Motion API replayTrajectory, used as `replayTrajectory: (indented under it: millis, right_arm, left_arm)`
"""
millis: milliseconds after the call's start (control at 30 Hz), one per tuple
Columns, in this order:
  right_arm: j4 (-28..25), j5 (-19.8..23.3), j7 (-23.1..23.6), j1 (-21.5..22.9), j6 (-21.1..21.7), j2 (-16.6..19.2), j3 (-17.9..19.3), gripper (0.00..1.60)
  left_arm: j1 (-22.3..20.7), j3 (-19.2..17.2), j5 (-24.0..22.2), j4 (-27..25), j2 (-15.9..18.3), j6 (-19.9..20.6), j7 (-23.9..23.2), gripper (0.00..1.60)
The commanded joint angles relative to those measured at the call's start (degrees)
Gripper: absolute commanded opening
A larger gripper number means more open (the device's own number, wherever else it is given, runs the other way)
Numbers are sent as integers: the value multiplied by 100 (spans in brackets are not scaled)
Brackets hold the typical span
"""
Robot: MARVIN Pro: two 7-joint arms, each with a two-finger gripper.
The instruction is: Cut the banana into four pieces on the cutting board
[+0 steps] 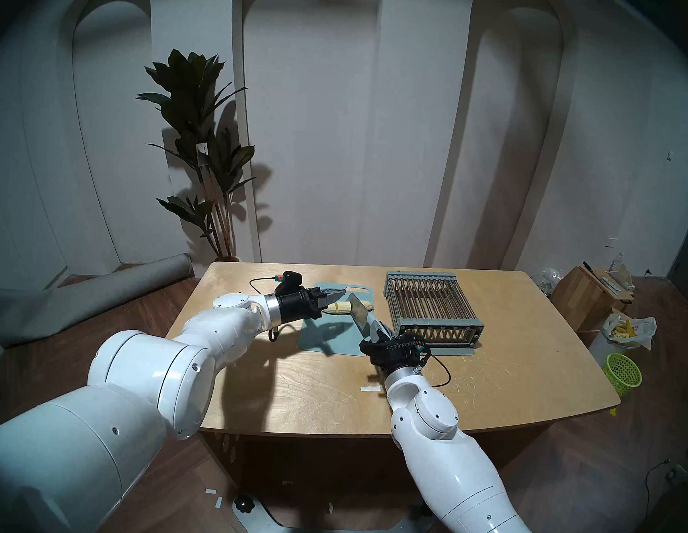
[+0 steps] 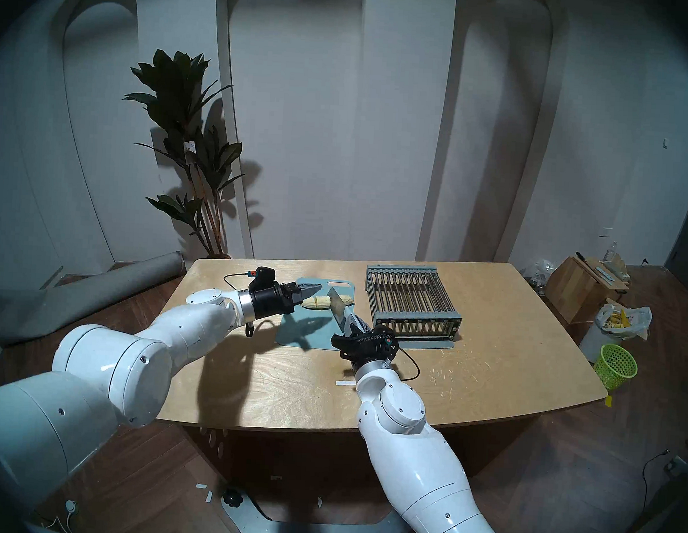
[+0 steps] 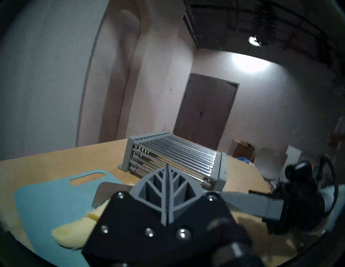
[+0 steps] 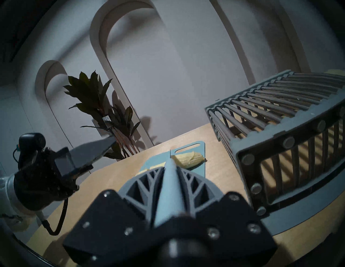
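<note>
The peeled banana (image 1: 340, 307) lies across the far half of the blue-grey cutting board (image 1: 322, 338). A knife blade (image 1: 358, 310) stands on edge in it, with a short piece (image 4: 188, 159) to the blade's right. My right gripper (image 1: 375, 328) is shut on the knife's pale handle (image 4: 169, 186). My left gripper (image 1: 339, 296) is shut with nothing between its fingers, well above the board and clear of the banana's left end (image 3: 74, 231), where a cut line shows.
A grey slatted rack (image 1: 431, 308) with metal bars stands right of the board, close to my right wrist. On the floor to the right are a wooden box (image 1: 583, 296), a plastic bag of yellow peel (image 1: 629, 329) and a green basket (image 1: 623, 372).
</note>
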Motion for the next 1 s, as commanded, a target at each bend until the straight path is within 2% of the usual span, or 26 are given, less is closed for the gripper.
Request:
replayTrajectory:
  millis: [0,133,333,367,433,533,800,967]
  right_arm:
    - [-193,475,177,141,306,-174,65,0]
    - [-197,307,275,258,374,-21,-78,0]
    - [-230,82,359,396,365,57,-272,0]
    - [-230,82,359,396,365,57,-272,0]
    - [-241,2,384,463,383,84,-324,0]
    - [-251,-77,391,506,379,117,-369,0]
    - [-362,-257,451,486,269,250,-448,0]
    - [-465,-404,416,481,202,343,-465,0]
  left_arm:
    - [-188,126,154,-183,105,-419,-23,0]
    - [-203,76,124,-125,100,-494,4,0]
    - [-301,-454,-365,8,17,-159,84,0]
    - [-301,-454,-365,8,17,-159,84,0]
    - [-357,-702,-604,44,-17,3,117,0]
    - [-396,-854,-746,57,-30,128,129,0]
    - [-404,-1211,-1062,122,-88,431,158,0]
    - [-423,-1287,-1114,102,-124,512,125,0]
